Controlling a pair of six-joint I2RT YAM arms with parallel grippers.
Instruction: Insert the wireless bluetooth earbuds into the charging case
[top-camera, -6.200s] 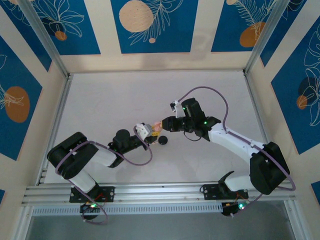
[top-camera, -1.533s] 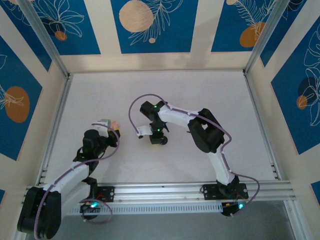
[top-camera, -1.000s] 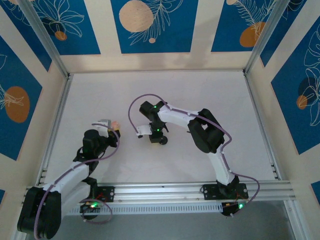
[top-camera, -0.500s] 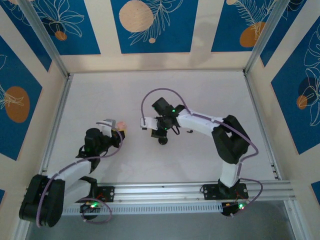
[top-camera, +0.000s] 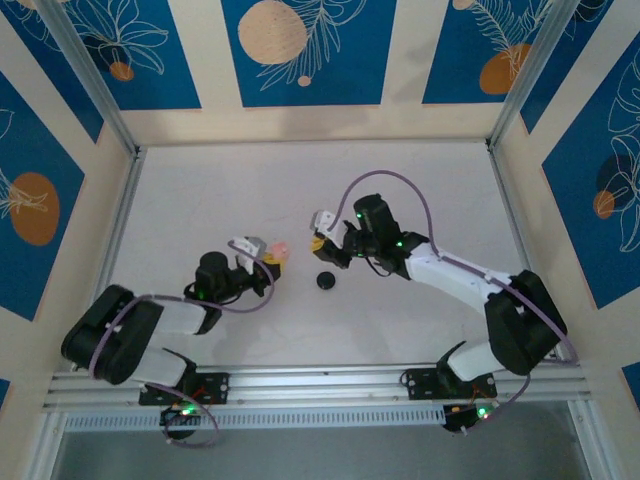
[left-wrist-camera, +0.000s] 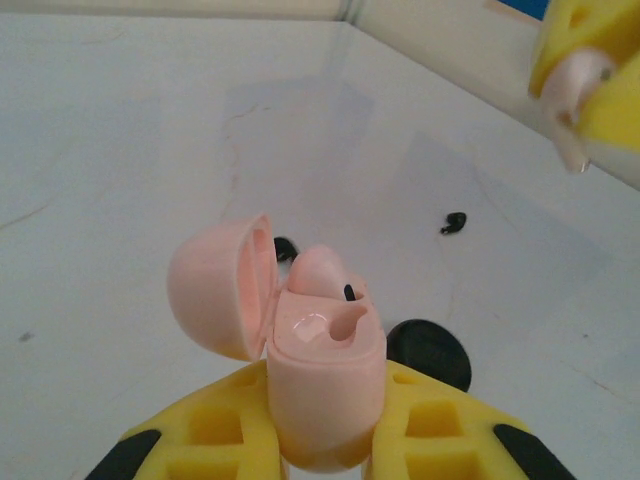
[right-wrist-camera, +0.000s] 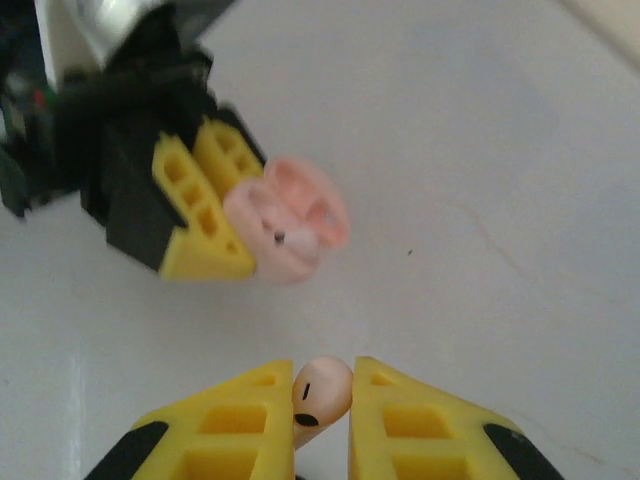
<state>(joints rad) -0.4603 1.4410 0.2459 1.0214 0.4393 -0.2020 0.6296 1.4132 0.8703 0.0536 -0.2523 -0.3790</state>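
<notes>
One pale pink earbud (right-wrist-camera: 322, 394) is pinched at the very tips of the right tool (right-wrist-camera: 322, 370), whose jaws are closed almost fully on its rounded head, a dark oval mark facing the wrist camera. It hangs higher up and well away from the open pink charging case (left-wrist-camera: 330, 350), which the left tool (left-wrist-camera: 325, 400) clamps by its lower half, lid (left-wrist-camera: 215, 285) swung back to one side, held above the tabletop (left-wrist-camera: 120, 150). A second pink bud (left-wrist-camera: 318, 270) appears to sit already in one socket, leaving the neighbouring hollow free. Behind the case lie a black round case (left-wrist-camera: 432, 350) and a loose black earbud (left-wrist-camera: 455, 222) on the tabletop; another small dark piece peeks out past the lid, too hidden to name. The risk, as I judge it, is the slender hold: if the bud meets the socket rim askew it may twist out of the fingertips and drop, or the push may tilt the case in its clamp or knock the lid shut. No brand or lettering can be read anywhere.
</notes>
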